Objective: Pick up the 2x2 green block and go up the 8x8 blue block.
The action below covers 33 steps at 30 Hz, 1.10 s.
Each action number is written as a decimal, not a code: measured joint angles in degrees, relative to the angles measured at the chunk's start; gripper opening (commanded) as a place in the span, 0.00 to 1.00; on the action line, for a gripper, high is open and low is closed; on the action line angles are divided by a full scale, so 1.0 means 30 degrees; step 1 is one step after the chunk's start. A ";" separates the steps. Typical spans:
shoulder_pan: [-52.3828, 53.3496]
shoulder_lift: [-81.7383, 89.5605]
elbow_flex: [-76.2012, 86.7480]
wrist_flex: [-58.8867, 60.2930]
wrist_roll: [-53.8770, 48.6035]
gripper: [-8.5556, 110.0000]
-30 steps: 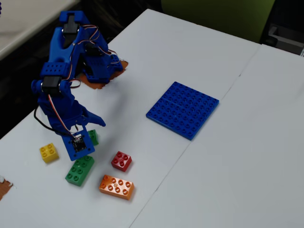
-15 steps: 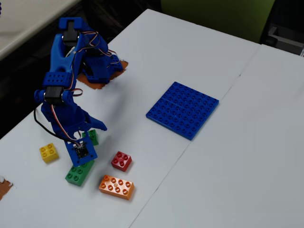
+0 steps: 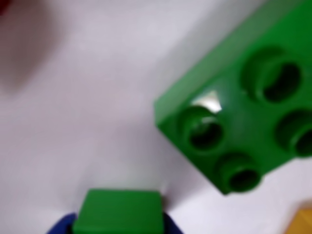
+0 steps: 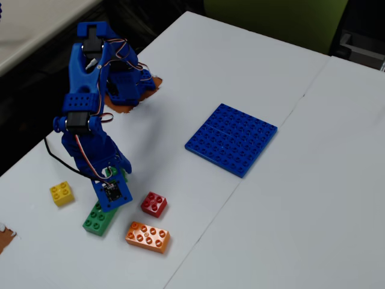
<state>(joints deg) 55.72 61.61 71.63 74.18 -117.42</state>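
Sitting right at the claw (image 3: 118, 225) tips, green 2x2 (image 3: 119, 212) shows at 6 o'clock of the wrist view w/ blue claw parts on both sides of it. Fixed view has only a sliver of it peeking out behind the arm's camera plate, so can't tell if it's on the counter (image 4: 289, 211) or just off it. Claw state: fingers bracket the block, but whether they're actually pinching it can't be told; wrist pic is too blurred.

Neighbours, fixed view, from the 2x2: long green brick (image 4: 99, 218) close at 7 o'clock, red brick (image 4: 154, 204) at 4, orange brick (image 4: 147, 236) at 5, yellow brick (image 4: 62, 193) at 8. Blue plate (image 4: 231, 138) lies well apart at approx 2 o'clock, flat, nothing on it.

Step in hand, prob.: securing the grip before the lift. To do it well:
- Make sure the pinch is firm and square on opposite side walls, block centred btwn the fingers, not caught by a corner.
- Lift straight up first. The long green brick is v. close, so any sideways drag could nudge it or twist the 2x2 out.
- Only once clear of red and orange bricks, swing toward 2 o'clock and carry high over the plate.
- Keep the block level; a tilted grip may slip mid-carry.
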 measured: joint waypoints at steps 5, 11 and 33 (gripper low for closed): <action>-0.0088 0.0088 0.0205 -0.0029 0.0117 0.18; -0.0117 0.1318 0.0381 0.0088 0.0117 0.15; -0.8936 0.9990 -0.1670 0.6592 0.2754 0.13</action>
<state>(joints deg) 28.92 91.58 66.62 93.96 -109.16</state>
